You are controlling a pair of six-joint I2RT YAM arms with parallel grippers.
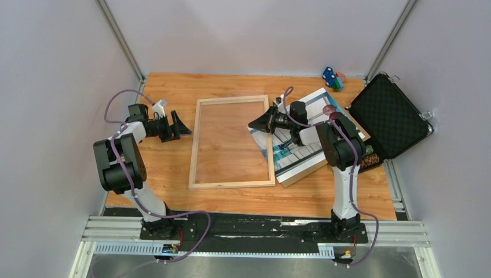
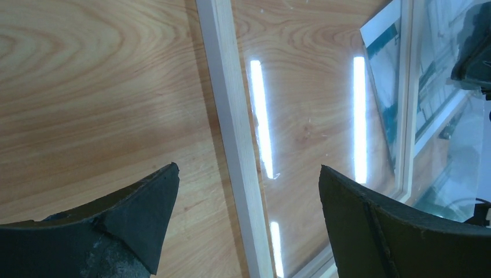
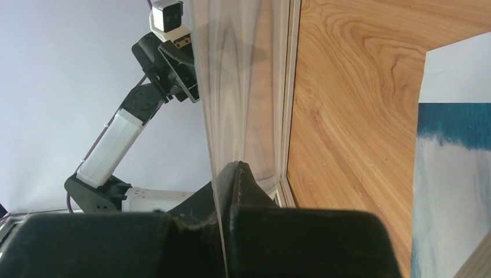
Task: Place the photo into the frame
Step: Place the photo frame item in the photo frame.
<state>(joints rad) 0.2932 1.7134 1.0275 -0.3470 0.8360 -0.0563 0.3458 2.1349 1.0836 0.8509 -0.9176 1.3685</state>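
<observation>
The pale wood frame [image 1: 231, 184] lies flat mid-table. My right gripper [image 1: 262, 123] sits at its right rail [image 3: 288, 87], shut [image 3: 234, 165] on the edge of the clear pane [image 3: 231, 87], which runs away from the fingers across the frame. My left gripper [image 1: 179, 126] hovers open just outside the left rail [image 2: 231, 116], holding nothing. The photo [image 1: 301, 145], white-bordered with teal water [image 3: 451, 174], lies right of the frame under my right arm; its corner [image 2: 382, 58] shows through the pane.
A brown backing board [image 1: 301, 174] sticks out from under the photo. An open black case [image 1: 391, 116] stands at the far right. Small toy cars [image 1: 332, 78] sit at the back edge. Grey walls close in on three sides.
</observation>
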